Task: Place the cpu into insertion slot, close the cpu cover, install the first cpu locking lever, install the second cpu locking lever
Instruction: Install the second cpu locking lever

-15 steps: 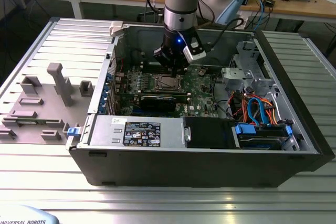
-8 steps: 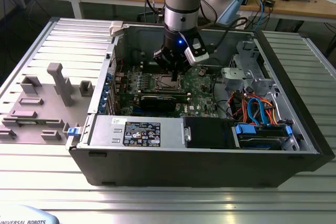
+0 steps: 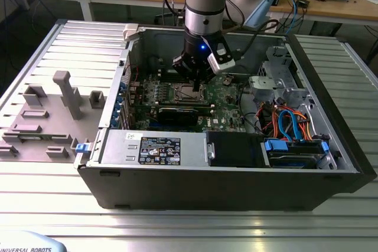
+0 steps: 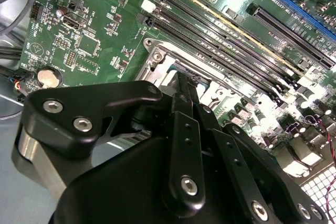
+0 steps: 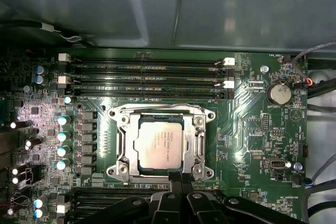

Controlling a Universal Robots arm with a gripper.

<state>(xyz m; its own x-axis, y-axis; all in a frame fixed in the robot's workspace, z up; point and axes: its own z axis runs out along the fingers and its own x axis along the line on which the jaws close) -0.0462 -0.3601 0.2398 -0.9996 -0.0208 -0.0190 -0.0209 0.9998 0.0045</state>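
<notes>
In the first wrist view the cpu (image 5: 157, 142) lies flat in the insertion slot (image 5: 118, 170), silvery top up. The cpu cover (image 5: 124, 142) lies down around it as a silver frame. A thin wire locking lever (image 5: 157, 107) runs along the socket side nearest the memory slots. My gripper (image 5: 181, 178) is shut, its black fingertips together at the opposite socket edge, touching the frame's rim. Nothing is pinched between them. In the exterior view the gripper (image 3: 195, 85) hangs straight down over the socket (image 3: 189, 93) inside the open computer case. The second wrist view has the fingers (image 4: 185, 85) reaching the socket frame (image 4: 156, 56).
Long black memory slots (image 5: 147, 72) lie just beyond the socket, a coin battery (image 5: 278, 94) and capacitors (image 5: 63, 135) to its sides. A black graphics card (image 3: 177, 114), the power supply (image 3: 155, 146) and coloured cables (image 3: 289, 123) crowd the case. A grey fixture plate (image 3: 53, 107) lies at the exterior view's left.
</notes>
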